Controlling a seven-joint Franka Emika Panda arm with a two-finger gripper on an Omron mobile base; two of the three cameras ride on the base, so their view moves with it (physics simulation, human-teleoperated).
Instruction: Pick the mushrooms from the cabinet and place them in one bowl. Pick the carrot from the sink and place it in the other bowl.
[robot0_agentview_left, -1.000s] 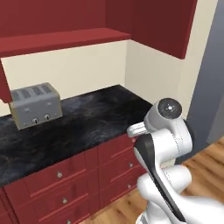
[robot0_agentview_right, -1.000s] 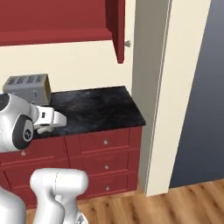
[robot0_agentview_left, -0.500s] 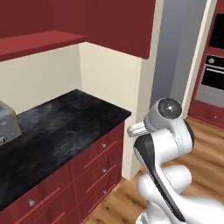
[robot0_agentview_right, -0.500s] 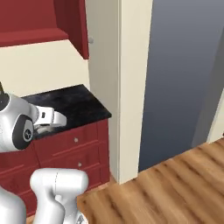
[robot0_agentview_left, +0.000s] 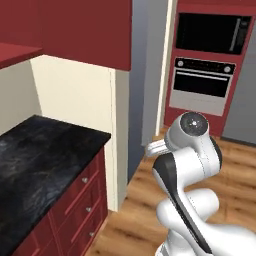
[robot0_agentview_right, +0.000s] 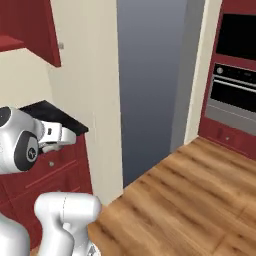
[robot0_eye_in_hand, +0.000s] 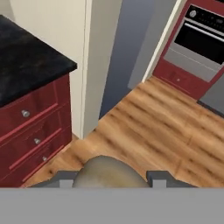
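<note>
In the hand view a tan-brown rounded mushroom (robot0_eye_in_hand: 111, 172) sits between the two dark finger tips of my gripper (robot0_eye_in_hand: 111, 180), which is shut on it. The arm is folded close to the base, its wrist (robot0_agentview_right: 59, 136) pointing out over the floor beside the counter's end. The dark red wall cabinet (robot0_agentview_left: 85, 30) hangs at the upper left, and its door with a silver knob (robot0_agentview_right: 61, 46) stands open. Both bowls, the carrot and the sink are out of view.
A black counter (robot0_agentview_left: 35, 160) over red drawers (robot0_agentview_left: 85, 200) ends at a cream pillar (robot0_agentview_left: 119, 135). A grey recess (robot0_agentview_right: 150, 75) follows, then a built-in oven (robot0_agentview_left: 207, 75) in a red column. Wooden floor (robot0_agentview_right: 190, 190) spreads to the right.
The base has turned right, so the whole scene slid left: the toaster and most of the counter left the picture and the oven came in. The arm's pose is unchanged.
</note>
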